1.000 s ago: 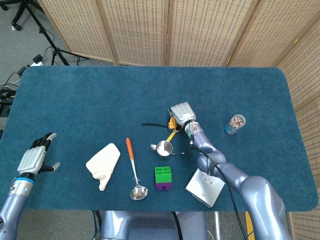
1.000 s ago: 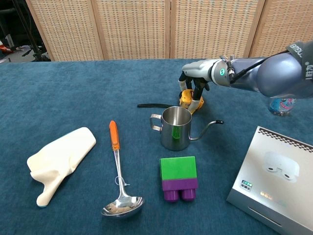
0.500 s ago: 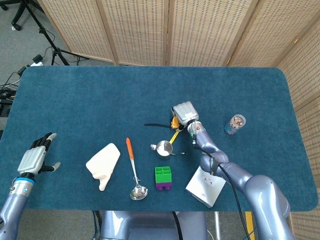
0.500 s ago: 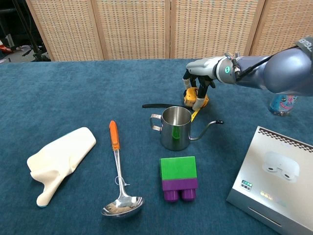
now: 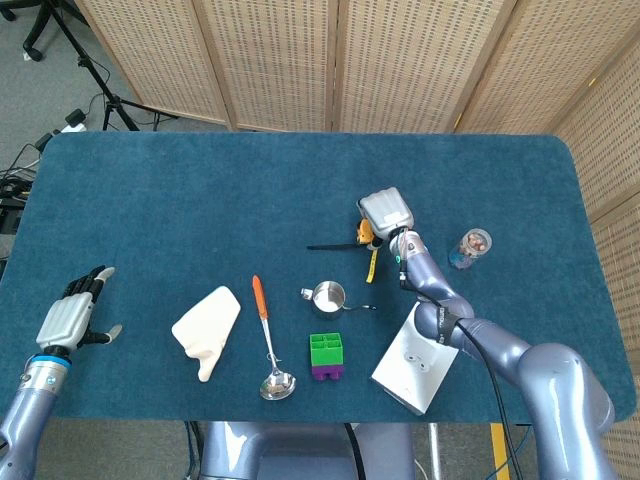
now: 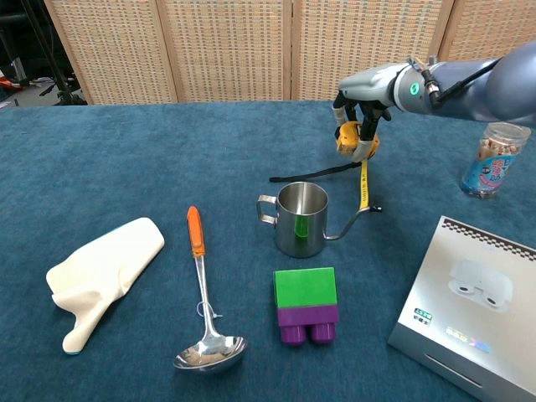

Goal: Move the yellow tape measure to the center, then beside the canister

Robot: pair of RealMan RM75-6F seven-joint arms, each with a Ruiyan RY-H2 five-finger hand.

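Right hand (image 6: 368,92) grips the yellow tape measure (image 6: 353,141) left of the canister (image 6: 491,159) — only the head view shows the left hand (image 5: 68,318), fingers spread, holding nothing.

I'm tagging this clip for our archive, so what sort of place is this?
Probably a lab or studio set up for robot trials, not a home. A table covered in blue carpet holds unrelated test items, wicker folding screens wall it off, and a tripod with cables stands on the grey floor.
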